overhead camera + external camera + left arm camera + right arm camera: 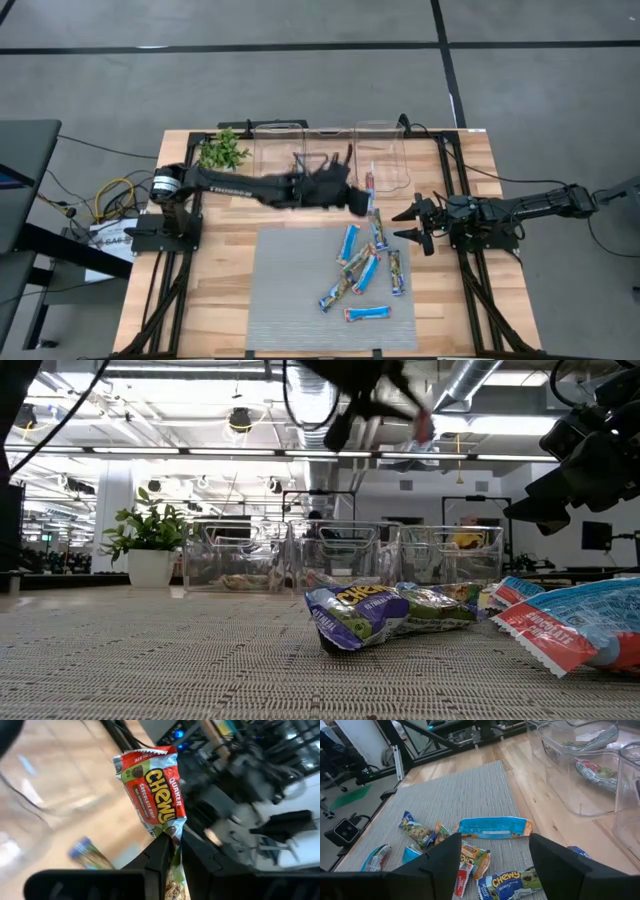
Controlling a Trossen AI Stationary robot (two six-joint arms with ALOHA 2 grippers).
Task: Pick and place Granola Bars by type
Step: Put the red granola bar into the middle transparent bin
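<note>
the left claw (pixel 172 851) is clamping a red chewy bar (pixel 152 790) by one end only, carrying it in the air near the three clear bins (pixel 330 150) at the back of the bench (pixel 200 290). the pinch is sitting on the wrapper's edge, so the bar may be swinging or slipping loose and dropping beside a bin, or landing in the wrong one. the right claw (pixel 415 224) is waiting with its fingers apart by the mat (pixel 290 300). roughly eight granola bars (pixel 365 272) are lying on the mat, though overlaps are blurring the count; a plant sprig (pixel 222 151) is sitting apart.
</note>
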